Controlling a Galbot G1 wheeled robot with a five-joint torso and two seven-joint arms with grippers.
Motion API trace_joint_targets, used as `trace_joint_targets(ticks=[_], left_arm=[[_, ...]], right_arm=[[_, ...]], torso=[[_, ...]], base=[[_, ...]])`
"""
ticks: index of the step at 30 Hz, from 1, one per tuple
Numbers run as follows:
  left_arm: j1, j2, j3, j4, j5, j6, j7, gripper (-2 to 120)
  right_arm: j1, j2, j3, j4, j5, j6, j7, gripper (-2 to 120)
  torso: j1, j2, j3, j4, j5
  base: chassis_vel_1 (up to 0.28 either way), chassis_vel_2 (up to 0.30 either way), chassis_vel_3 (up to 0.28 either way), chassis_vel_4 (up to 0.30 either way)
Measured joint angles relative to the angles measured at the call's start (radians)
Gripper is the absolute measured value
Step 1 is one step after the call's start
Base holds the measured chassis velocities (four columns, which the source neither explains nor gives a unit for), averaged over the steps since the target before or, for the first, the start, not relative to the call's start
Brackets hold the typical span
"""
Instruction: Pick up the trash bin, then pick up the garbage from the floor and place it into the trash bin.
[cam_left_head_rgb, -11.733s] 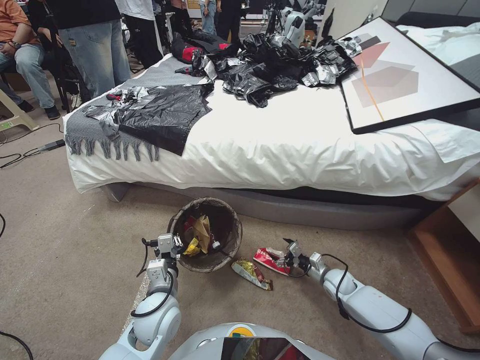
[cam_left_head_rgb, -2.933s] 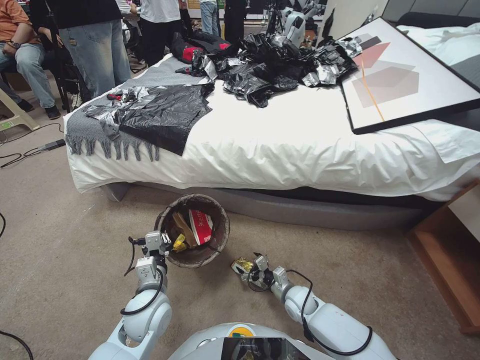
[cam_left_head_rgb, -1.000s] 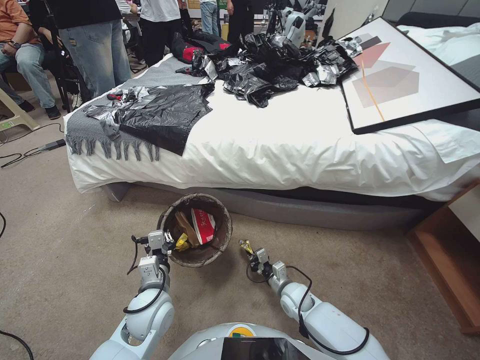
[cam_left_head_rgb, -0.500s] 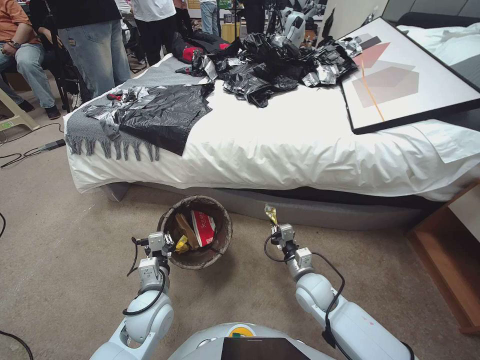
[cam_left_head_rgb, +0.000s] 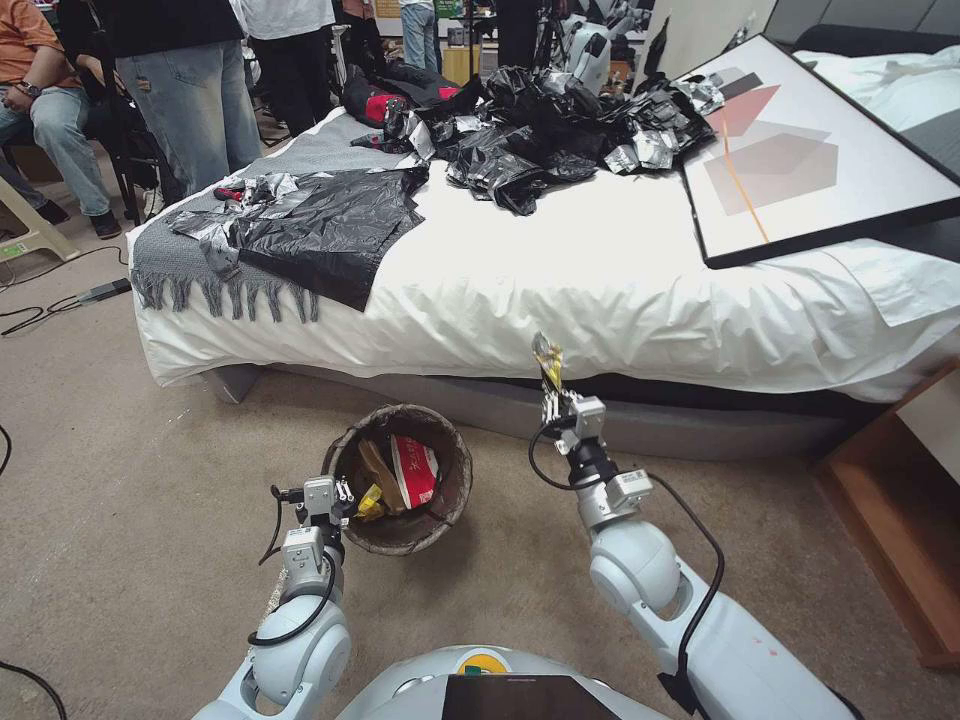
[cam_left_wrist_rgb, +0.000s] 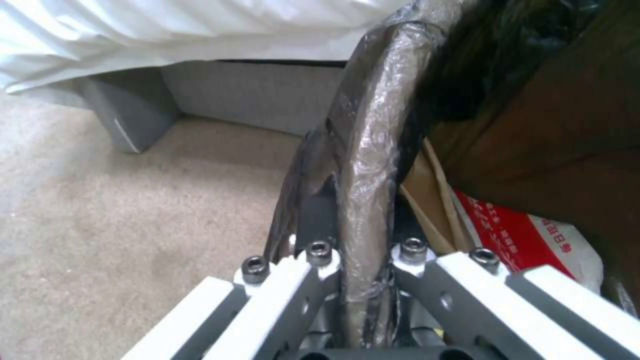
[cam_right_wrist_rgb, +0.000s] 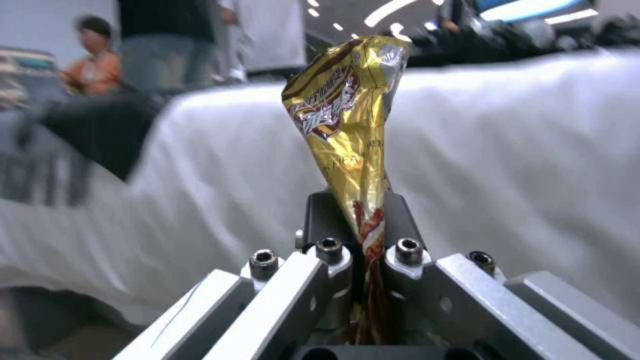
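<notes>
Wrapper (cam_left_head_rgb: 546, 352), gold, stands pinched upright in the right gripper (cam_left_head_rgb: 553, 392), raised at two o'clock from the bin (cam_left_head_rgb: 448, 500). Left gripper (cam_left_head_rgb: 342, 494) clamps the bin's rim at eight o'clock. Swing the wrapper over the opening before releasing.

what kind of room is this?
Looks like a bedroom mock-up in a lab or demo hall: a made bed on carpet, yet onlookers and another robot stand behind it.
</notes>
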Motion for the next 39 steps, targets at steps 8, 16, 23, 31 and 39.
trace_joint_targets(ticks=[8, 16, 23, 31, 39], left_arm=[[-0.005, -0.004, 0.032, 0.010, 0.015, 0.004, 0.001, 0], [-0.006, -0.010, 0.048, 0.019, 0.030, 0.003, 0.003, 0], [-0.008, -0.011, 0.044, 0.020, 0.031, 0.003, 0.003, 0], [-0.009, -0.011, 0.038, 0.020, 0.030, 0.003, 0.003, 0], [-0.013, -0.013, 0.037, 0.015, 0.028, 0.003, 0.002, 0]], right_arm=[[0.085, -0.042, -0.096, 0.049, 0.033, 0.006, -0.118, 0], [0.160, -0.055, -0.242, 0.023, 0.042, 0.019, -0.178, 0], [0.178, -0.052, -0.365, -0.037, 0.014, 0.027, -0.193, 0], [0.158, -0.056, -0.415, -0.080, -0.027, 0.041, -0.194, 0], [0.147, -0.064, -0.424, -0.123, -0.050, 0.052, -0.197, 0]], torso=[[0.000, 0.000, 0.000, 0.0000, 0.0000], [0.000, 0.000, 0.000, 0.0001, -0.0001], [0.000, 0.000, 0.000, 0.0001, -0.0001], [0.000, 0.000, 0.000, 0.0001, -0.0001], [0.000, 0.000, 0.000, 0.0000, -0.0001]], base=[[0.000, 0.000, 0.000, 0.000], [0.000, 0.000, 0.000, 0.000], [0.000, 0.000, 0.000, 0.000], [0.000, 0.000, 0.000, 0.000], [0.000, 0.000, 0.000, 0.000]])
